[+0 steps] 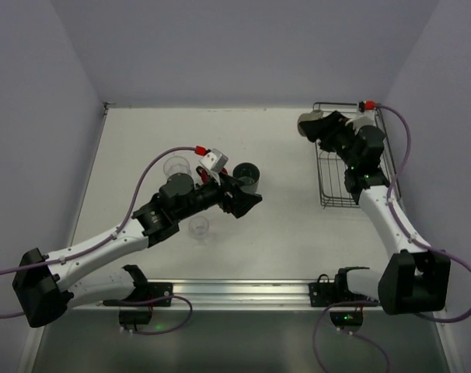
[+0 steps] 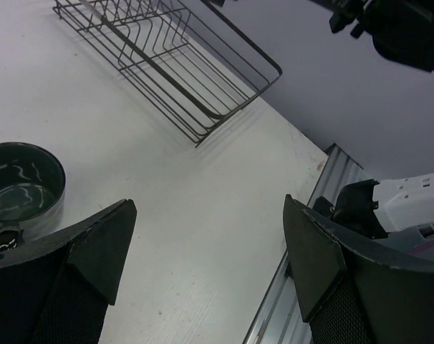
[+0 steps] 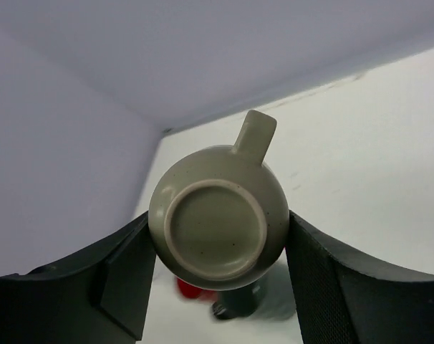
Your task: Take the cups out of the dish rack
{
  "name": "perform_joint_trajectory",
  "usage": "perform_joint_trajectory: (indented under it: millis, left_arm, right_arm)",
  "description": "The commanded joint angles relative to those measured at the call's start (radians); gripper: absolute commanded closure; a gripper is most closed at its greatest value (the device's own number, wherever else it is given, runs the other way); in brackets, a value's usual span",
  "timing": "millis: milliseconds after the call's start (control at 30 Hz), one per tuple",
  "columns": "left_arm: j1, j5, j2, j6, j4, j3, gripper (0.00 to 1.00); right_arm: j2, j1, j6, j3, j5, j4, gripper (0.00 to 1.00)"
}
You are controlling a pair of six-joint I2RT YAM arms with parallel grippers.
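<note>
Small olive-tan ceramic mug (image 3: pixel 215 223) is sitting clamped in the right gripper (image 3: pixel 218 264). The jaws are pinching its sides and are only as wide as the mug body. The mug's base is facing the wrist camera, with the handle pointing up in that view. The mug is hanging clear of the white surface (image 1: pixel 282 241).

In the top view it's showing at the far-left corner of the rectangular black wire dish rack (image 1: pixel 326 189), with the right arm reaching across the rack. Can't tell if the mug is inside the rack outline or just past its wall. The rack is sitting at the far right of the surface, and its upright tines are showing in the left wrist view.

Dark grey-green ceramic mug (image 1: pixel 247 172) is standing upright on the surface near the middle, well apart from the rack. The left gripper (image 1: pixel 246 194) is hovering just beside it on the near side. Its jaws are spread wide and gripping nothing, and the mug is sitting outside the gap, off to the left in the wrist view.

One clear glass tumbler (image 1: pixel 176 165) is standing on the far side of the left arm, partly behind its cable. A second tumbler (image 1: pixel 199 227) is standing on the near side, just beside the forearm.

The aluminium rail (image 1: pixel 243 289) is running along the near edge.
</note>
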Motion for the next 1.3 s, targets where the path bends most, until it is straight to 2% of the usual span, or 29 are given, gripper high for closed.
perform_joint_trajectory:
  millis: [0, 100, 267, 433, 600, 667, 767, 833, 900, 933, 967, 1033, 1100, 1133, 1167, 1233, 1267]
  left_arm:
    - [0.001, 0.037, 0.029, -0.077, 0.133, 0.045, 0.11]
    - [0.0, 0.034, 0.048, -0.095, 0.173, 0.043, 0.13]
    - [0.0, 0.061, 0.106, -0.11, 0.225, 0.045, 0.14]
    - [-0.017, 0.064, 0.13, -0.121, 0.276, 0.031, 0.17]
    - [-0.026, 0.09, 0.173, -0.143, 0.313, 0.034, 0.24]
    - [-0.032, 0.092, 0.175, -0.138, 0.34, 0.036, 0.27]
    - [-0.039, 0.089, 0.178, -0.132, 0.362, 0.036, 0.37]
    - [-0.043, 0.087, 0.196, -0.127, 0.374, 0.039, 0.52]
    - [-0.046, 0.09, 0.207, -0.126, 0.376, 0.04, 0.62]
    - [-0.046, 0.09, 0.21, -0.126, 0.377, 0.04, 0.7]
    - [-0.048, 0.086, 0.212, -0.12, 0.382, 0.037, 0.85]
    - [-0.049, 0.063, 0.206, -0.115, 0.377, 0.033, 0.97]
    - [-0.051, 0.047, 0.186, -0.1, 0.338, 0.03, 1.0]
    - [-0.052, 0.043, 0.178, -0.091, 0.317, 0.03, 1.0]
    - [-0.055, 0.038, 0.16, -0.072, 0.293, 0.027, 1.0]
    - [-0.08, -0.001, 0.138, -0.042, 0.196, 0.025, 1.0]
    - [-0.095, -0.025, 0.111, 0.001, 0.154, 0.028, 1.0]
  right_arm:
    - [-0.111, 0.097, 0.295, -0.181, -0.184, 0.309, 0.53]
    - [-0.17, 0.155, 0.48, -0.352, -0.283, 0.54, 0.53]
    - [-0.257, 0.243, 0.586, -0.52, -0.298, 0.688, 0.52]
    - [-0.279, 0.283, 0.646, -0.588, -0.317, 0.763, 0.52]
    - [-0.221, 0.3, 0.759, -0.633, -0.34, 0.942, 0.52]
    - [-0.193, 0.312, 0.773, -0.636, -0.343, 0.965, 0.52]
    - [-0.175, 0.341, 0.775, -0.648, -0.327, 0.972, 0.52]
    - [-0.159, 0.357, 0.793, -0.657, -0.32, 1.01, 0.52]
    - [-0.147, 0.363, 0.809, -0.66, -0.321, 1.039, 0.52]
    - [-0.141, 0.364, 0.815, -0.657, -0.33, 1.05, 0.52]
    - [-0.135, 0.364, 0.818, -0.654, -0.338, 1.054, 0.52]
    - [-0.132, 0.367, 0.82, -0.651, -0.35, 1.048, 0.51]
    - [-0.139, 0.367, 0.824, -0.659, -0.352, 1.051, 0.44]
    - [-0.145, 0.367, 0.824, -0.668, -0.353, 1.048, 0.37]
    - [-0.153, 0.367, 0.82, -0.673, -0.36, 1.041, 0.23]
    - [-0.18, 0.363, 0.813, -0.683, -0.37, 1.024, 0.06]
    - [-0.193, 0.361, 0.8, -0.687, -0.378, 0.998, 0.02]
